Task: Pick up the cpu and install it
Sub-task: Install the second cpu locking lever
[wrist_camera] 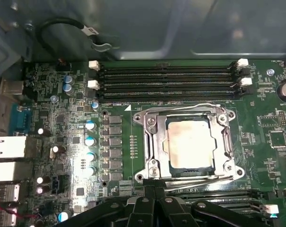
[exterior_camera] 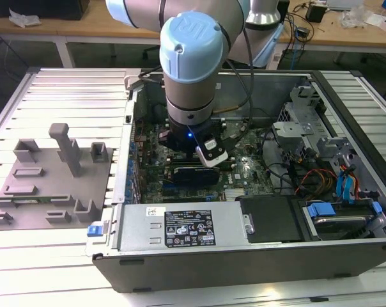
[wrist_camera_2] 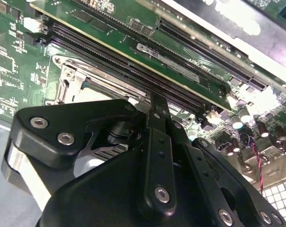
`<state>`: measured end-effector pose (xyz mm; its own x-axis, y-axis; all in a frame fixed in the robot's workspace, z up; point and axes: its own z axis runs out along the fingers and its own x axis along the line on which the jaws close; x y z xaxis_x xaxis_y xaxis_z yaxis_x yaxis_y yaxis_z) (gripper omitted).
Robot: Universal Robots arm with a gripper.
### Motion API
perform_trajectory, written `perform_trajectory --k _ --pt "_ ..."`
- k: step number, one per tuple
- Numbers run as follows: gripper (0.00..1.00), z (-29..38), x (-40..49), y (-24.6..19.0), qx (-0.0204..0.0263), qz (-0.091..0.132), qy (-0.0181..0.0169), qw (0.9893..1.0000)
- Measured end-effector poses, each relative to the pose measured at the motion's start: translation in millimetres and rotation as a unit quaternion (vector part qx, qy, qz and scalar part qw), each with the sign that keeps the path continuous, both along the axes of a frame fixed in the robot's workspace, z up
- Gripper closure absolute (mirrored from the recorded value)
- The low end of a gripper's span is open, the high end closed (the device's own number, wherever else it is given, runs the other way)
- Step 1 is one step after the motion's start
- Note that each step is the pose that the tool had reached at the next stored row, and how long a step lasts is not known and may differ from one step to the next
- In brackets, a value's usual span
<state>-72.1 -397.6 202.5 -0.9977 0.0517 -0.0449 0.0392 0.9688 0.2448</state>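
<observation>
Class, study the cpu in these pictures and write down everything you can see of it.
In the first wrist view the cpu is a small flat square chip with a pale, silvery metal top, dulled by a faint tan smear. It lies flat inside the metal socket frame on the green motherboard, below the memory slots. Nothing rests on its top. The gripper's black links sit beside the frame, apart from the chip.
</observation>
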Motion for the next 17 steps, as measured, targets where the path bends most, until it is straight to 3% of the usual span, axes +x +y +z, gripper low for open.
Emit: perform_trajectory --k 10,17 --pt "0.89 -1.2 -3.0 2.8 0.0025 -0.007 0.0000 1.0000" --pt "0.89 -1.4 -3.5 12.3 0.0041 -0.007 -0.0002 1.0000"
